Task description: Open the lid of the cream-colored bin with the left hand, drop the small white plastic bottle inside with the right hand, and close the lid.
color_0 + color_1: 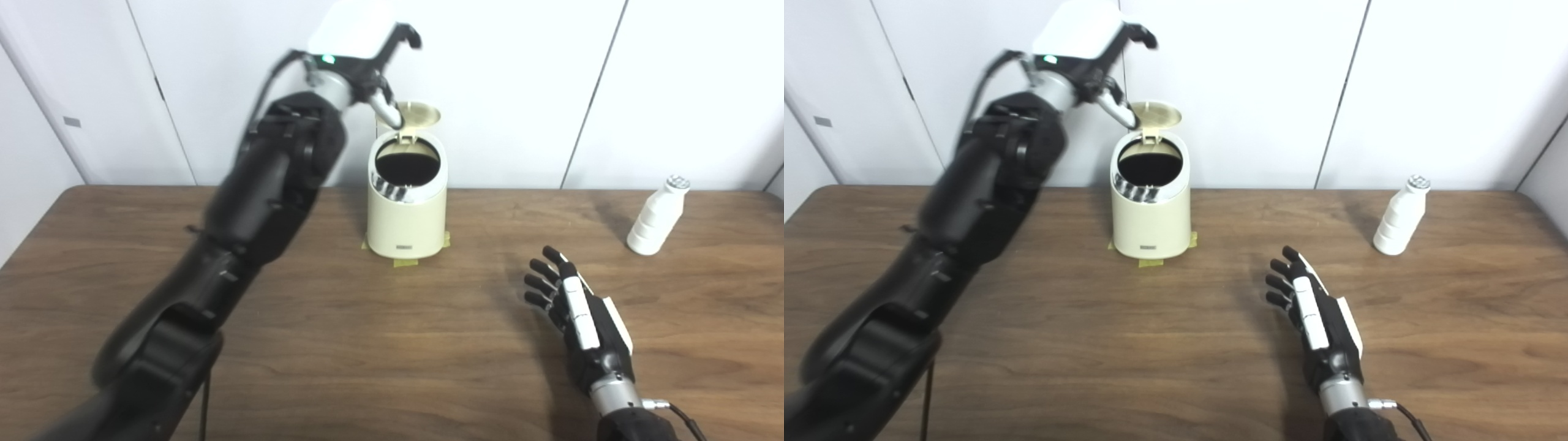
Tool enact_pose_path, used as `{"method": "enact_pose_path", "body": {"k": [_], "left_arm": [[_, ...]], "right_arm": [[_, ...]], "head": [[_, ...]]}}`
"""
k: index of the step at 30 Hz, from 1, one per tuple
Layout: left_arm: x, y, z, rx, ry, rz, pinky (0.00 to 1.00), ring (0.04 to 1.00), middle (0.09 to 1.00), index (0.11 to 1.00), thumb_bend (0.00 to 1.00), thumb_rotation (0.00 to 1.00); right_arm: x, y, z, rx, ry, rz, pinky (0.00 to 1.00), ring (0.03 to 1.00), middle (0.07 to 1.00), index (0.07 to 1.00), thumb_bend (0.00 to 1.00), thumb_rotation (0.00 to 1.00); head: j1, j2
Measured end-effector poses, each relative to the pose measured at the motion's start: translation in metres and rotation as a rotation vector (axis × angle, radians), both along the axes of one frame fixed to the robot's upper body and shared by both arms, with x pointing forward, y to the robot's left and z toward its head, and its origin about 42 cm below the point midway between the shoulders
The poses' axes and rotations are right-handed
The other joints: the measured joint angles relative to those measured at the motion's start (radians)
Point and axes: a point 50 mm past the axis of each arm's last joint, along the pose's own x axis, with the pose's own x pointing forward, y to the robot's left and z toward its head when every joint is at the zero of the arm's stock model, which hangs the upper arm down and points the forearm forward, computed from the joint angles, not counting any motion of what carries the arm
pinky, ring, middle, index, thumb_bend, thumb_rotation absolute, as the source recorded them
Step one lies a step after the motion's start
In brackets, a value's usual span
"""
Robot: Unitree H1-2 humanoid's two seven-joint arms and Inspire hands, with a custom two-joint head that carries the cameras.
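- While seen from the left eye view: cream-colored bin (407, 208) upright near the far middle of the wooden table (343, 343), on bits of tape, dark mouth exposed.
- Lid (419, 115) swung up and back on its rear hinge, standing behind the opening.
- Left hand (361, 46) raised above and left of the bin, white back toward the camera, one digit reaching down to the lid's edge; touching or just short of it, cannot tell. Fingers loosely apart, gripping nothing.
- Small white plastic bottle (656, 216) upright at the far right of the table, well apart from bin and both hands.
- Right hand (579, 309) low over the table near the front right, fingers spread and pointing away, empty.
- Then from the right eye view: bin (1150, 205) left of centre, lid (1155, 114) tipped up behind the opening.
- Left hand (1087, 33) high at upper left, digit tip by the lid rim.
- Bottle (1399, 216) standing at far right, untouched.
- Right hand (1314, 306) flat and splayed, between bin and bottle but nearer the front edge.
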Motion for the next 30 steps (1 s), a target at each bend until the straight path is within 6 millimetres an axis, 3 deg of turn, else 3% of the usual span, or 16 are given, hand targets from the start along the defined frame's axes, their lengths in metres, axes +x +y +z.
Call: {"method": "enact_pose_path", "body": {"k": [8,13,16,18,22,26,30], "left_arm": [[-0.019,0.032,-0.044,-0.095,0.089,0.039,0.56,0.724,0.766,0.753,0.88,0.0],[-0.027,0.037,-0.038,-0.169,0.081,0.017,0.58,0.718,0.74,0.74,0.9,0.03],[-0.035,0.047,-0.039,-0.253,0.091,0.019,0.64,0.76,0.777,0.818,0.78,0.1],[-0.045,0.054,-0.046,-0.315,0.106,0.016,0.66,0.777,0.796,0.853,0.73,0.09],[-0.062,0.074,-0.082,-0.469,0.147,0.009,0.72,0.812,0.83,0.881,0.62,0.05],[-0.08,0.088,-0.124,-0.684,0.214,0.03,0.72,0.813,0.838,0.872,0.55,0.19],[-0.099,0.097,-0.146,-0.808,0.239,0.01,0.72,0.808,0.84,0.874,0.5,0.27]], "right_arm": [[0.0,-0.004,0.0,-0.011,-0.001,0.008,0.8,0.839,0.871,0.902,0.57,0.9],[0.0,-0.006,0.0,-0.017,0.0,0.005,0.83,0.841,0.869,0.897,0.58,0.89],[-0.001,-0.007,0.0,-0.02,0.0,-0.004,0.83,0.843,0.87,0.897,0.57,0.88],[-0.001,-0.009,0.0,-0.014,0.0,-0.015,0.83,0.844,0.869,0.898,0.56,0.87],[-0.002,-0.01,0.001,0.015,-0.019,-0.025,0.81,0.845,0.864,0.896,0.55,0.86],[-0.002,-0.011,0.001,0.026,-0.047,-0.024,0.78,0.845,0.86,0.892,0.55,0.85],[-0.002,-0.014,0.002,0.03,-0.069,-0.031,0.78,0.836,0.859,0.889,0.54,0.84]], "head": [[0.003,-0.002],[0.0,-0.003],[-0.006,-0.008],[-0.006,-0.011],[-0.002,-0.018],[-0.002,-0.018],[-0.002,-0.018]]}}
